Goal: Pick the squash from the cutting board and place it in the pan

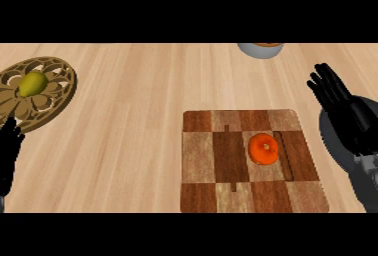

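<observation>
The orange squash (263, 148) lies on the checkered cutting board (221, 150), right of its middle, untouched. Across the wooden desk (140, 125) to the far left, an openwork round trivet (52, 100) carries a yellow-green fruit (32, 83). A grey bowl (260, 49) shows at the top edge. The dark pan (330, 135) sits at the right, mostly hidden beneath the right hand (345, 112), which hovers there with fingers straight and spread. The left hand (9, 150) rests open at the left edge.

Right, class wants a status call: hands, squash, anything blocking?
Both hands open, left hand, right hand. Squash on cutting board, untouched. Nothing over it.
</observation>
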